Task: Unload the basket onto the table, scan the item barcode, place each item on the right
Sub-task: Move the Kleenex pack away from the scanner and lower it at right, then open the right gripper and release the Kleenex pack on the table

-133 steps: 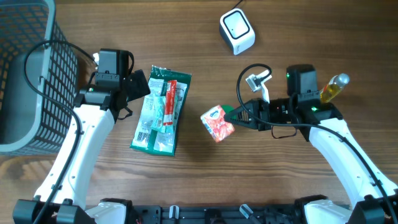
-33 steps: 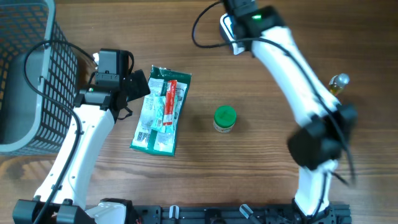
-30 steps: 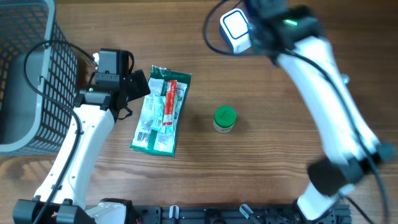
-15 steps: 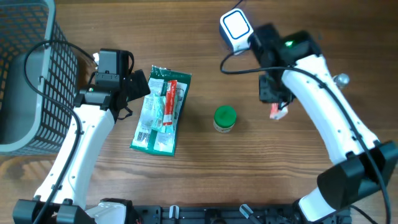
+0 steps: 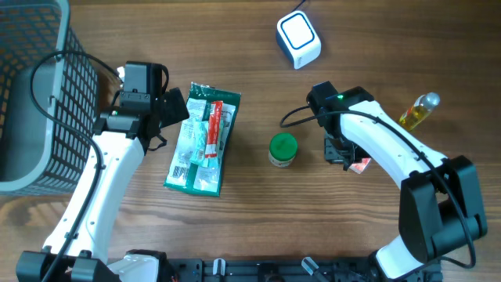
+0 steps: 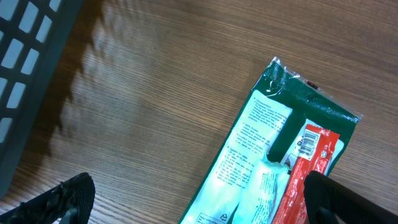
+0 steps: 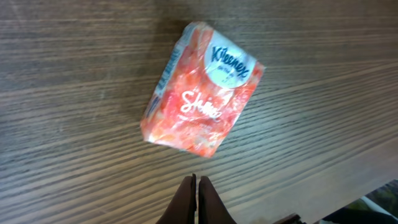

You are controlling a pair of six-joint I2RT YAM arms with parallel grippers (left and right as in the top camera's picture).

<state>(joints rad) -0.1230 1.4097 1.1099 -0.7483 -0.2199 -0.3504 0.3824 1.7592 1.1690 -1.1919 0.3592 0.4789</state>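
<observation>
- Right gripper point(image 7: 196, 186): thin dark fingers pressed together, pinching nothing, with the tips just short of the tissue pack.
- Tissue pack point(image 7: 202, 90): a soft, crinkled orange-red plastic pillow with a white oval label. It lies flat on the grained wooden table point(image 7: 74, 50), upper middle of the right wrist view.
- Left gripper point(image 6: 196, 202): fingers spread wide above the glossy green foil packet point(image 6: 280, 155).
- Scanner point(image 5: 298, 39): a white rounded box, top centre of the overhead view.

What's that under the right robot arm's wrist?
An orange Kleenex tissue pack lying on the wooden table. From overhead only one corner shows; the right arm covers the rest.
</observation>
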